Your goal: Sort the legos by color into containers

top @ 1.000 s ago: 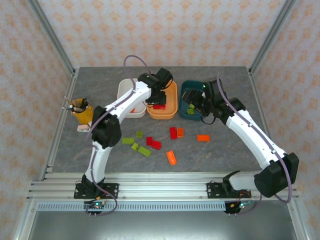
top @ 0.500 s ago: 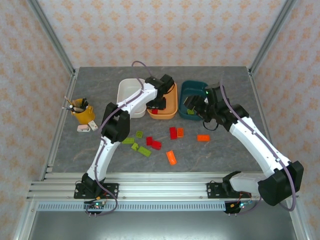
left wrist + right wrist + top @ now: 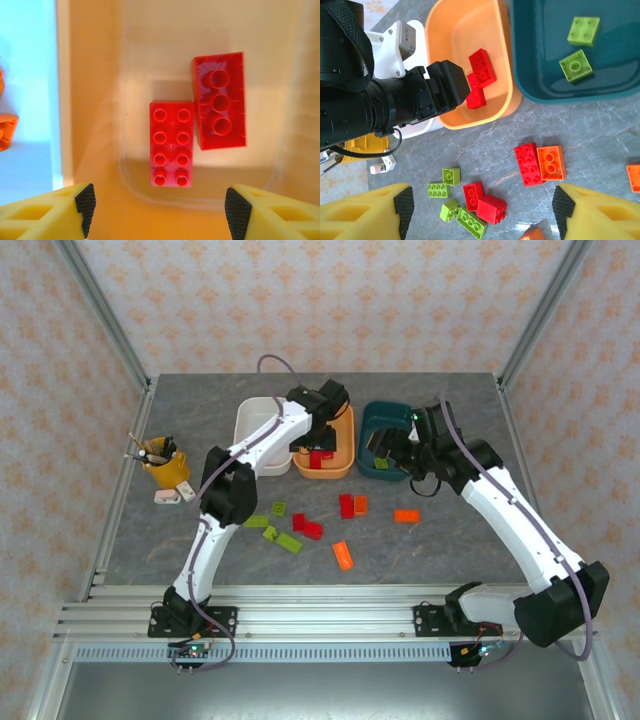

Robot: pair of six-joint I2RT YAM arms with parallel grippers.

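My left gripper (image 3: 320, 432) (image 3: 159, 212) hangs open over the orange tub (image 3: 326, 471) (image 3: 95, 100), nothing between its fingers. Two red bricks (image 3: 171, 143) (image 3: 219, 108) lie side by side on the tub's floor below it. My right gripper (image 3: 392, 447) (image 3: 482, 212) is open too, above the near edge of the teal tub (image 3: 376, 420) (image 3: 540, 75), which holds two lime green bricks (image 3: 583, 31) (image 3: 575, 65). The white tub (image 3: 255, 428) stands left of the orange one with an orange brick (image 3: 6, 131) inside. Loose bricks lie on the table: red (image 3: 346, 505), orange (image 3: 406, 515) and green (image 3: 289, 542).
A yellow cup of pens (image 3: 165, 466) stands at the left edge with a small white item (image 3: 168, 496) beside it. Metal frame posts rise at the table's back corners. More loose bricks cluster in front of the tubs, an orange one (image 3: 343, 555) nearest the arms.
The left arm's elbow has swung right while its gripper stayed over the orange tub. The right gripper has drifted slightly near the teal tub.
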